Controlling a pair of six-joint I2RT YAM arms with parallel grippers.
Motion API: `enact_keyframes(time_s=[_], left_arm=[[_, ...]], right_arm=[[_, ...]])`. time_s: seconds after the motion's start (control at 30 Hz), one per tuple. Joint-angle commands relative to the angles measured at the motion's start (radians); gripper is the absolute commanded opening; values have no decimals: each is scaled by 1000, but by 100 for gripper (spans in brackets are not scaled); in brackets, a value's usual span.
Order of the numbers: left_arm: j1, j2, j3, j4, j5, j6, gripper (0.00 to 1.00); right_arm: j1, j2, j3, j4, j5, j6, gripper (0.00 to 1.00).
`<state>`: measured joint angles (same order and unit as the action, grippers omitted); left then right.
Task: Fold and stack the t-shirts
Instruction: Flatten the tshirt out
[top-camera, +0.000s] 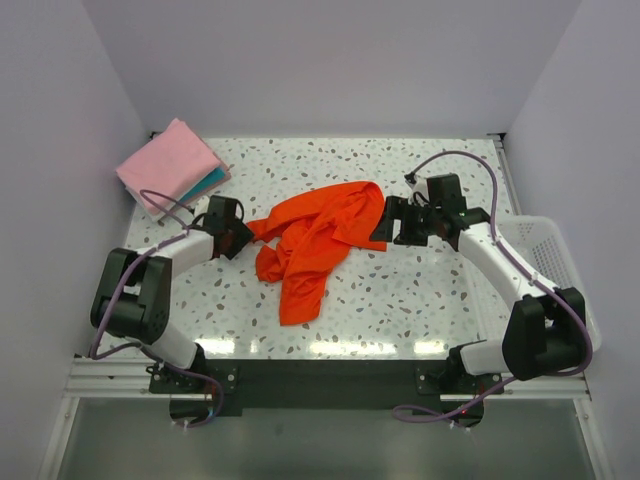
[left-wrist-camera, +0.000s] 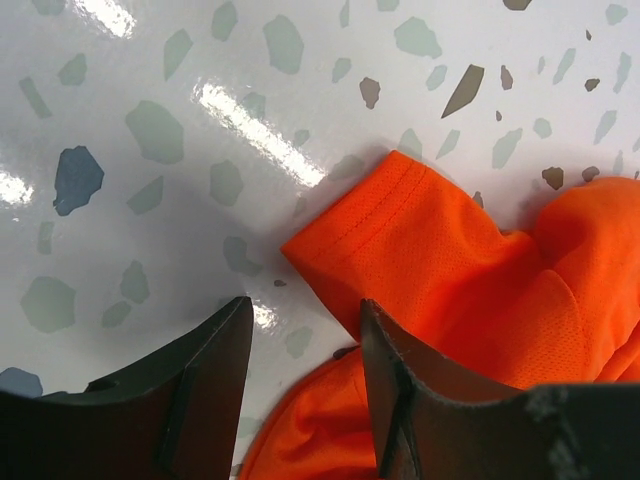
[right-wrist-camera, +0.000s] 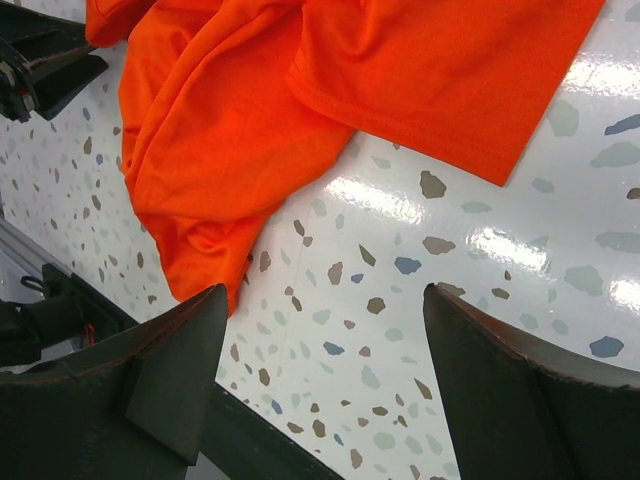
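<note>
Orange-red t-shirt (top-camera: 315, 240): lay crumpled at bench (top-camera: 420, 290) centre.
Left claw (left-wrist-camera: 305, 305): apart, at shirt's 9 o'clock sleeve.
Right claw (right-wrist-camera: 325, 295): wide apart, at 3 o'clock.

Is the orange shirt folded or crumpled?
Crumpled: the orange shirt lies bunched in uneven creases, unlike the pink shirt folded flat at back left.

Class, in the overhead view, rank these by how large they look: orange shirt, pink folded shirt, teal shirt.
1. orange shirt
2. pink folded shirt
3. teal shirt, with only an edge showing beneath the pink one
</note>
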<state>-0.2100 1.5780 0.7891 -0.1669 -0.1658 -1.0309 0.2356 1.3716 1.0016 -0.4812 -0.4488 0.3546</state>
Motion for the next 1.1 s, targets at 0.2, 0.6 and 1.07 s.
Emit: enact_keyframes(time_s=[0.2,0.6,1.07], left_arm=[[9,51,48,70,-44,5,46],[15,85,81,66,-58,32,22],[23,17,87,47,-64,109,0]], right_arm=[[4,-25,-26,16,-22,-3,82],[4,-8,-50,3,45,-11,82],[4,224,23,49,194,-28,72]])
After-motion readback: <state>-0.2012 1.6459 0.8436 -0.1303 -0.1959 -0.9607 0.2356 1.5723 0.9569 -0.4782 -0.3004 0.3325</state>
